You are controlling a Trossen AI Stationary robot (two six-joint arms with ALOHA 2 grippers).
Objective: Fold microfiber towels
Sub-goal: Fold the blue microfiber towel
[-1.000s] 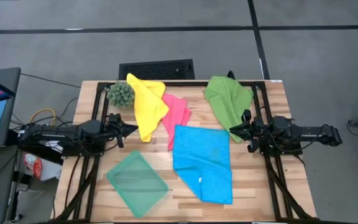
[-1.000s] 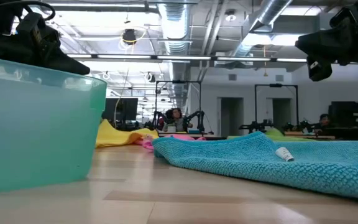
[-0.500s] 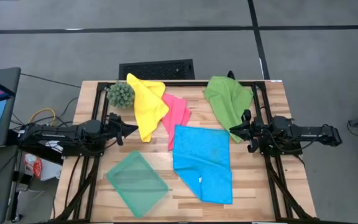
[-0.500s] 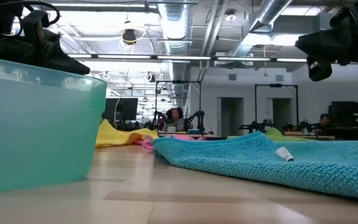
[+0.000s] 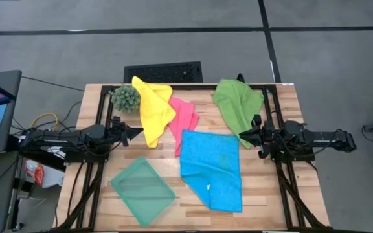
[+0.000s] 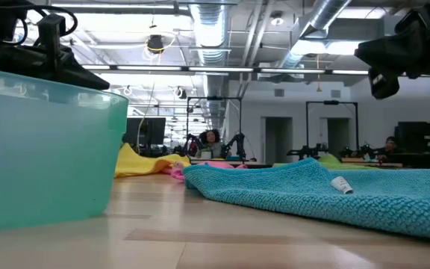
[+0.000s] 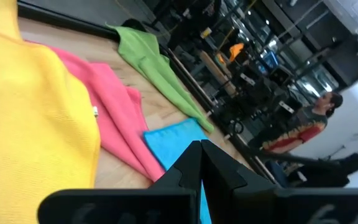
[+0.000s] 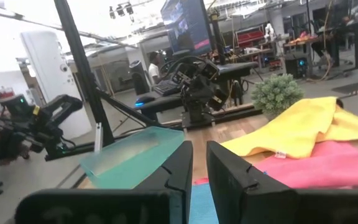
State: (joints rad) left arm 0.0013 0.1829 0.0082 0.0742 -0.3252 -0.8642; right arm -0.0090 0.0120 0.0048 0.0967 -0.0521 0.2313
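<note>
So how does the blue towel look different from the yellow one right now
The blue towel lies spread nearly flat in one open sheet, mid-table toward the near edge; the yellow towel is bunched and folded over itself, near the far edge beside the spiky green plant. The yellow overlaps the pink towel. Neither towel is held by a gripper.
</note>
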